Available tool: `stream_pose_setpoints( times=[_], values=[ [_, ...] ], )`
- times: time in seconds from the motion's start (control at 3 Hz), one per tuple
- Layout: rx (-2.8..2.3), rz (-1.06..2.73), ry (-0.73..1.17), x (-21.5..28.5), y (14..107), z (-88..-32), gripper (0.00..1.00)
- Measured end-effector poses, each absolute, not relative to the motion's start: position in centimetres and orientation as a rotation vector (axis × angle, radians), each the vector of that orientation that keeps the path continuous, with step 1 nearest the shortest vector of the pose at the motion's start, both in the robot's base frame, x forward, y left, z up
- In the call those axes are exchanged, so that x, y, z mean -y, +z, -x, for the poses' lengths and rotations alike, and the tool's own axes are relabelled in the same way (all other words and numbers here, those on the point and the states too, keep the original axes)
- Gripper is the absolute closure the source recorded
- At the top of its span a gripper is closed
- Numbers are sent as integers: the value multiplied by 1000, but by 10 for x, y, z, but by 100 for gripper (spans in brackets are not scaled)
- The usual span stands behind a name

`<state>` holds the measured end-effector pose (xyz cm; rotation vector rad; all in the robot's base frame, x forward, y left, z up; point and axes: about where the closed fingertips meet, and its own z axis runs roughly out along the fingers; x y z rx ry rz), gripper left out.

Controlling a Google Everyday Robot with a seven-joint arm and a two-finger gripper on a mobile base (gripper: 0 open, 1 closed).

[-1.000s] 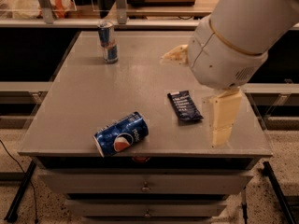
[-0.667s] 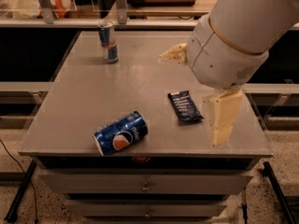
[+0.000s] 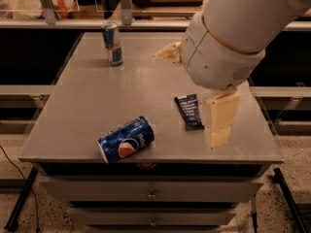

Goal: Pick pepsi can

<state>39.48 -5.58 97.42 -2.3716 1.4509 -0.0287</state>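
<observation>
Nothing of the pick is done yet, as far as I can see. The pepsi can [image 3: 126, 140] lies on its side on the worktop [image 3: 87, 96] close to the front edge, untouched. It sits well to the left of the end effector [image 3: 186, 101] and nearer the front.

The end effector hangs above the worktop's right half with its two pale fingers [image 3: 221, 118] spread wide and nothing between them. The flat dark snack wrapper [image 3: 189, 111] lies just below it, and a slim blue-and-silver can [image 3: 112, 42] stands upright well off to its far left.

What's left, I'd say, is everything: move across to the fallen can, come down around its body, close and lift.
</observation>
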Motion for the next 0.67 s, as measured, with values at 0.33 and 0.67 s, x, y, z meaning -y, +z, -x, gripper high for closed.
stream_pose_setpoints(
  times=[0.33,0.67],
  values=[
    [-1352,2412,-9,30,968,-400,0],
    [-1245,2474,52,-1,949,-404,0]
  ],
)
